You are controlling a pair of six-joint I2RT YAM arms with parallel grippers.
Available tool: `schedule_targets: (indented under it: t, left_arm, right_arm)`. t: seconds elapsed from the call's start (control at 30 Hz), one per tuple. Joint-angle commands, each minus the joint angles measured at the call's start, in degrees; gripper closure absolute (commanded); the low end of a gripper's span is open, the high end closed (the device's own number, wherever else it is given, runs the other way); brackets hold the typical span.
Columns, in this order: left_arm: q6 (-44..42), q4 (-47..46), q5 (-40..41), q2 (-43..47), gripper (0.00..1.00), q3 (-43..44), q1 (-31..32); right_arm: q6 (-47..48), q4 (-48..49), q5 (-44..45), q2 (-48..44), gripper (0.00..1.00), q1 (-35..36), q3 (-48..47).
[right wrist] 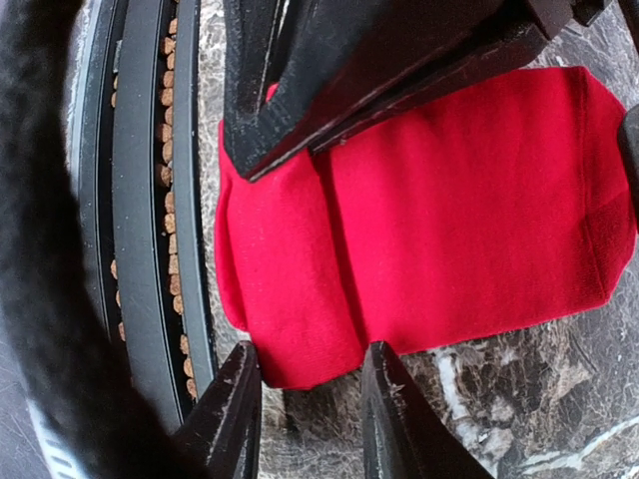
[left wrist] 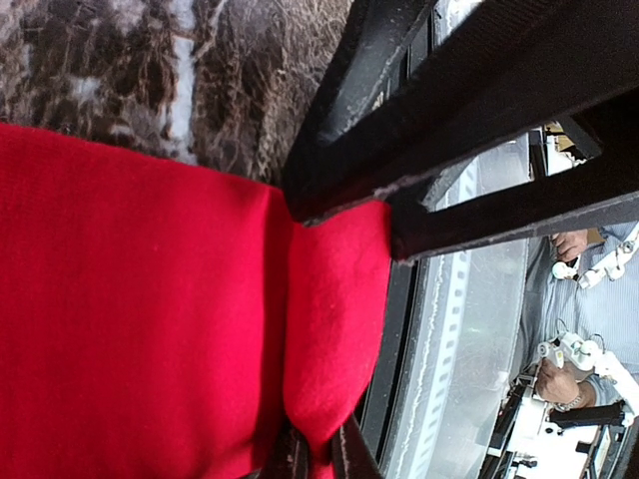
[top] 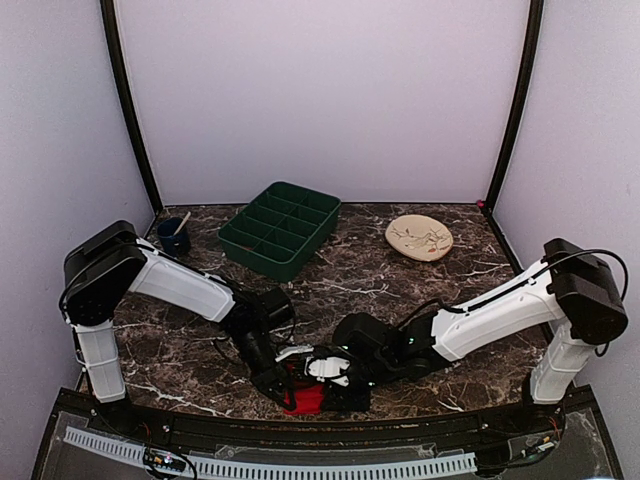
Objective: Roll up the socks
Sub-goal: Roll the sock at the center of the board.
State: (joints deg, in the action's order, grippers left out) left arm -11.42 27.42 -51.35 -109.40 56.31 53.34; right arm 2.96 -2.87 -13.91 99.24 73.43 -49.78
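Red socks (right wrist: 449, 200) (perhaps stacked), flat, near edge.

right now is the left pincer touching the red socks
Touching. The left wrist view shows the left pincer shut on a pinched fold of the socks.

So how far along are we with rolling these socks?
Early stage. Done: the socks lie flat, with one end turned over into a first fold. In hand: the left end effector is shut on that fold, and the right end effector is open, straddling it. Left: most of the red fabric is unrolled, and there is no bundle yet.
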Motion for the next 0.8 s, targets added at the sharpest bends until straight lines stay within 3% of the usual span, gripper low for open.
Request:
schedule_targets:
  t: [0.0,0.77]
  left_arm:
    - [-1.1,2.6,1.6,-1.5,0.97,0.1,0.0]
    - [-1.3,3.0,1.0,-2.0,0.97,0.6,-0.1]
  right_arm:
    - [0.9,1.5,0.2,0.7,0.67,0.6,-1.6]
    - [2.9,-0.4,0.7,2.1,0.69,2.4,-3.6]
